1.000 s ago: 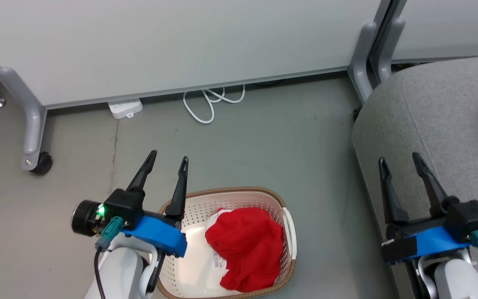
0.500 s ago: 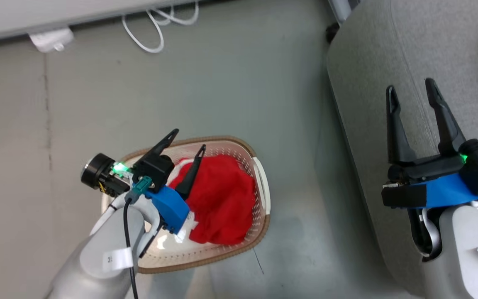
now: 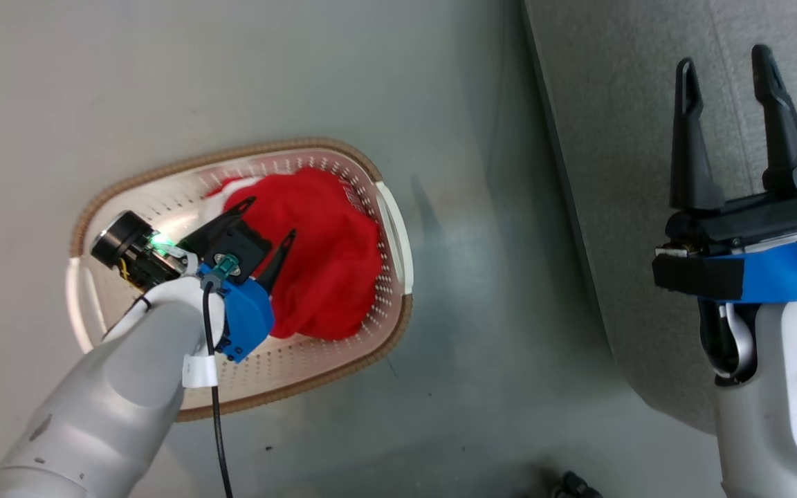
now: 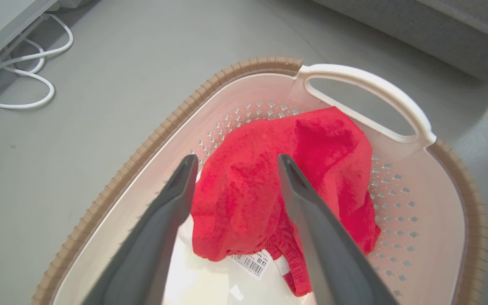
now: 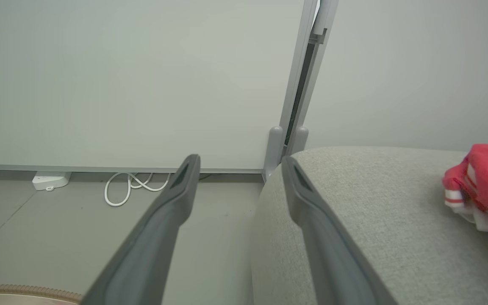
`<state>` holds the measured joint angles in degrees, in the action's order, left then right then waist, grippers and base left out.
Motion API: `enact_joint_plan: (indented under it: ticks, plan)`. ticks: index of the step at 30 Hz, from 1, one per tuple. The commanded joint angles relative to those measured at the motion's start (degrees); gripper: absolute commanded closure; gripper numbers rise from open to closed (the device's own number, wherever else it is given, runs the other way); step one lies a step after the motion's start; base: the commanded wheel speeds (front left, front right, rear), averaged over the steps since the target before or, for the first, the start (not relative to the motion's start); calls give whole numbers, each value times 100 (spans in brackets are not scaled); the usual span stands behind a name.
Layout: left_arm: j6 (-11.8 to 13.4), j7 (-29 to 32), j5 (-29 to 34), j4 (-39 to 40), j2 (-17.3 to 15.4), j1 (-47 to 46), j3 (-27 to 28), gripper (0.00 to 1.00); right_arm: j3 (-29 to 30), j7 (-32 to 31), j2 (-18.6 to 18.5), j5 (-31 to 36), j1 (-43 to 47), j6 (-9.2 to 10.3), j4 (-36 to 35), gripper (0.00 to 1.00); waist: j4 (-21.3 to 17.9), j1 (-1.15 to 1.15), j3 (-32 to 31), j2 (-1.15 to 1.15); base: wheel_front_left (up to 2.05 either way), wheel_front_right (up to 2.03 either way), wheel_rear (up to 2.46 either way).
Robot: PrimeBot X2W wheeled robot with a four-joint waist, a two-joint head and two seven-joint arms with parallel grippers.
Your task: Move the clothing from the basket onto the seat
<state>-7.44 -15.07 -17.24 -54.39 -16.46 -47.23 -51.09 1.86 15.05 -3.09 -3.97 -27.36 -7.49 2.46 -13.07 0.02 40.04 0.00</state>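
Left wrist view: the left claw (image 4: 236,159) hangs wide open above the basket (image 4: 151,144), gripping nothing, fingers pointing at a crumpled red garment (image 4: 333,161) lying inside the basket. Right of the basket, the right claw (image 3: 724,59) is open and empty over the seat (image 3: 613,138), where a second red garment (image 5: 485,186) lies.

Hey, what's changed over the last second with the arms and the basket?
The left gripper went down toward the basket, open over the red garment, gripping nothing. The head camera tilted down too. The right gripper stayed open by the seat; the garment stayed in the basket.
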Motion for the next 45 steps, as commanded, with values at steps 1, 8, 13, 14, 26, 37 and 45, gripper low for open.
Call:
enact_joint_plan:
  ticks: [1,8,13,14,26,37,45]
  plan:
    - [-6,-15,-69,-226,-76,-246,-224,0,1,20,28,15,-174,-1,-88,0,-201,-2,464,0,0,0,0]
    - [-6,-13,-267,-785,-154,-662,-800,0,-28,20,26,-58,-352,-1,-246,0,-309,-2,944,0,0,0,0]
    - [-6,31,-439,-1103,-200,-944,-1191,0,-5,20,25,-53,-434,-1,-357,0,-392,-2,1314,0,0,0,0]
    - [-6,70,-460,-1165,-218,-1000,-1252,0,-1,20,26,-52,-447,-1,-377,0,-408,-2,1383,0,0,0,0]
    - [-6,163,-687,-1571,-315,-1608,-1881,0,57,20,26,-100,-429,-1,-548,0,-542,-2,2053,0,0,0,0]
    - [-6,654,-496,-1822,-92,-1750,-2124,56,147,20,27,-95,-233,-1,-608,0,-478,-2,2167,0,0,0,0]
    - [-6,750,-537,-1875,-51,-1782,-2171,100,139,20,26,-101,-390,-1,-575,0,-458,-2,2155,0,0,0,0]
